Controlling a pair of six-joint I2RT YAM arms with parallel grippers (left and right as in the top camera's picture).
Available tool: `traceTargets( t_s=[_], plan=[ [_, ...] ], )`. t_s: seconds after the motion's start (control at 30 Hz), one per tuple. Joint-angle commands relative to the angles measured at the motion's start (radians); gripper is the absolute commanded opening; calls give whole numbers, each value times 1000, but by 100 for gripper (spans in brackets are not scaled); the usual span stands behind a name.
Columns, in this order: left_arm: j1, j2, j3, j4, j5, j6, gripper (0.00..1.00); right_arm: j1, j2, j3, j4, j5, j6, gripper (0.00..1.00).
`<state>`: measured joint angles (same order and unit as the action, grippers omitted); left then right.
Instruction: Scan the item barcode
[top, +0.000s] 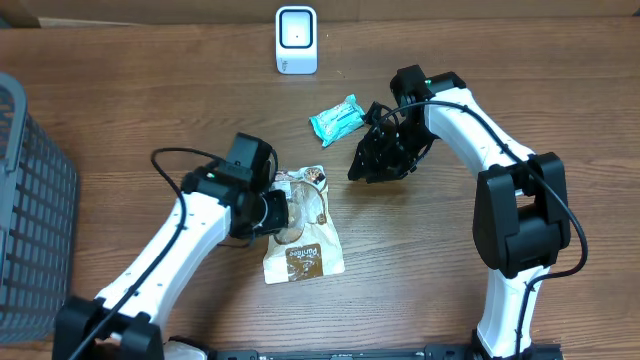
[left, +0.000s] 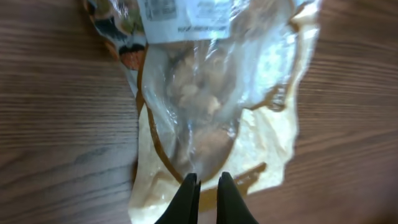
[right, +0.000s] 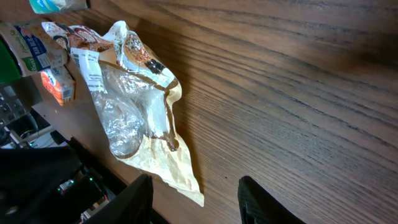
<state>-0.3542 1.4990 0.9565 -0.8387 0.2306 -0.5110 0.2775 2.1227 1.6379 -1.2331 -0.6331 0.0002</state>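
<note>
Brown wood-grain table (top: 520, 60) fills every view, its grain running side to side, and some cables and gear show beyond its edge. A white scanner (top: 296, 40) stands upright at the far edge, its window facing me. Well to the left of the scanner and nearer to me sits a grey slatted basket (top: 30, 200). A small teal packet (top: 334, 118) lies just in front of the scanner, slightly to its right. The item to be scanned, a cream snack pouch (top: 305, 240) with a clear window over pale pieces and a printed white label near its top, lies flat on the wood further in front of the scanner, close to my side of the table. My left gripper (left: 206, 180) is over the pouch's edge with its fingers pressed together, only a sliver showing between the black tips; I cannot tell whether any film is caught between them. My right gripper (right: 196, 183) hangs above bare wood to the right of the scanner, beside the teal packet, its fingers spread with nothing between them. The pouch lies off to that gripper's left, apart from it.
</note>
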Motion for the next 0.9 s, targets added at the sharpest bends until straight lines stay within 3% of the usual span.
traceTargets(
  t_s=[0.0,0.4,0.87],
  plan=[
    [-8,58,-61,33,-21,-74,4,4,1,-3,2,-20,-5,46],
    [-7,132,-64,119,-11,-29,4,4,1,-21,8,-20,-5,46],
    [9,175,-64,162,29,-2,4,4,1,-159,181,-80,-1,46]
  ],
)
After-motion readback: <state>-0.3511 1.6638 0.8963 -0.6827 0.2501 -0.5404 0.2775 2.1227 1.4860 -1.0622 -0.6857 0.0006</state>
